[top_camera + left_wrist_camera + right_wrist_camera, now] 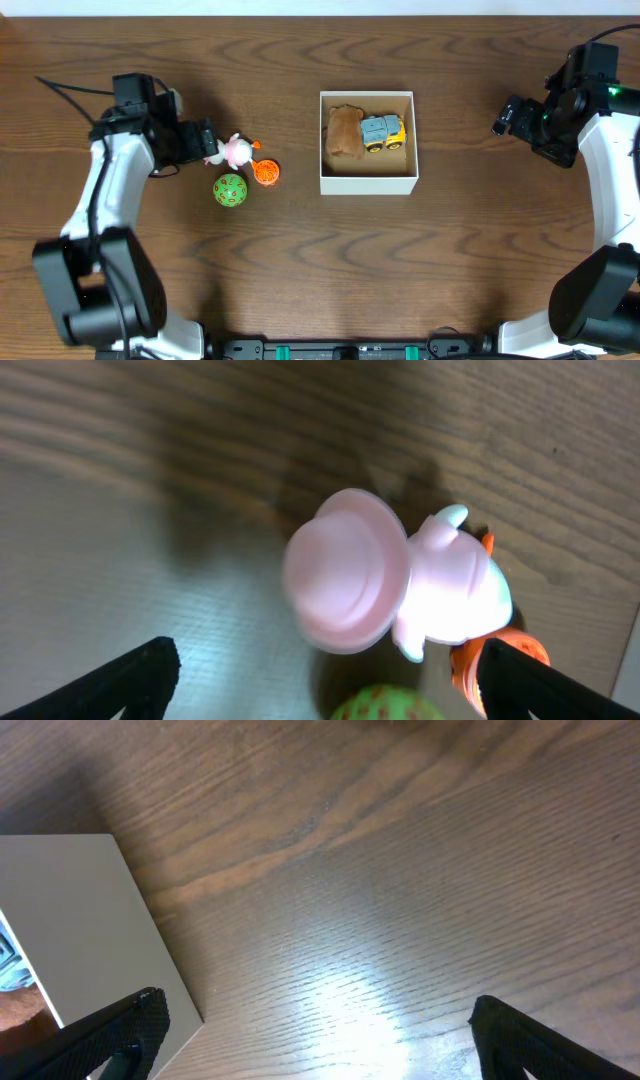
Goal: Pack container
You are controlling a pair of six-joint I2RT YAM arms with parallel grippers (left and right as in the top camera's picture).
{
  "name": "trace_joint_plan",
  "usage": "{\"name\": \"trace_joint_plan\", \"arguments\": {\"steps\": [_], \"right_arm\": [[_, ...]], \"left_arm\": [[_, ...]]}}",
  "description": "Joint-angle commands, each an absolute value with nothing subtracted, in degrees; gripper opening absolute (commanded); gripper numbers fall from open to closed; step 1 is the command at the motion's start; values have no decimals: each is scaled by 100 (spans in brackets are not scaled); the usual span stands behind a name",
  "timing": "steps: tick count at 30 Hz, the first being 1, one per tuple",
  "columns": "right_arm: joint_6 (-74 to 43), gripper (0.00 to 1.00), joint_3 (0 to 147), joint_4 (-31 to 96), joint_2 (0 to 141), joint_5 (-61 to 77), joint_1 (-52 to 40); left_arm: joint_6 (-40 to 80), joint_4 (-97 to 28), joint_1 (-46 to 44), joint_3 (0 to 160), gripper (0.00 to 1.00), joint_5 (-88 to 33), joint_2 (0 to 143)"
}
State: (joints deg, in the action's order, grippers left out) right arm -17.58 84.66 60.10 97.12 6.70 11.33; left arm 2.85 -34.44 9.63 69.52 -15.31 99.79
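Observation:
The container is a small white-walled cardboard box with a brown inside, at the table's middle. In it lie a brown plush toy and a yellow and grey toy truck. Left of it stand a pink toy figure with a round hat, an orange toy and a green spotted ball. My left gripper is open just left of the pink figure, which shows ahead of the jaws. My right gripper is open and empty, right of the container's wall.
The dark wooden table carries nothing else. A black cable runs at the far left behind the left arm. The green ball and the orange toy sit close beside the pink figure.

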Motion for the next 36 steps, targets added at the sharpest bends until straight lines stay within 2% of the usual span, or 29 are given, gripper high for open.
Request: {"name": "trace_joint_plan", "arguments": {"steps": [1, 6, 16, 23, 26, 27, 36], "right_arm": [[-1841, 99, 8431, 6055, 9751, 716, 1155], [-1841, 99, 8431, 6187, 9751, 714, 1155], [-1839, 99, 8431, 6285, 9751, 711, 1155], [-1841, 99, 8431, 6285, 9751, 714, 1155], [-1841, 99, 8431, 6287, 9751, 714, 1155], [-1841, 99, 8431, 6289, 9751, 714, 1155], [-1841, 99, 8431, 6348, 9751, 714, 1155]], "left_arm": [[148, -3129, 972, 7113, 94, -2191, 10407], [150, -2724, 954, 7113, 88, -2233, 10779], [152, -2517, 939, 7111, 46, -2231, 11192], [176, -2665, 939, 7120, 28, -2257, 10838], [174, -2821, 928, 7129, 8, -2257, 10348], [174, -2877, 906, 7129, 6, -2257, 10134], [563, -2989, -51, 7129, 6, -2252, 8044]]}}
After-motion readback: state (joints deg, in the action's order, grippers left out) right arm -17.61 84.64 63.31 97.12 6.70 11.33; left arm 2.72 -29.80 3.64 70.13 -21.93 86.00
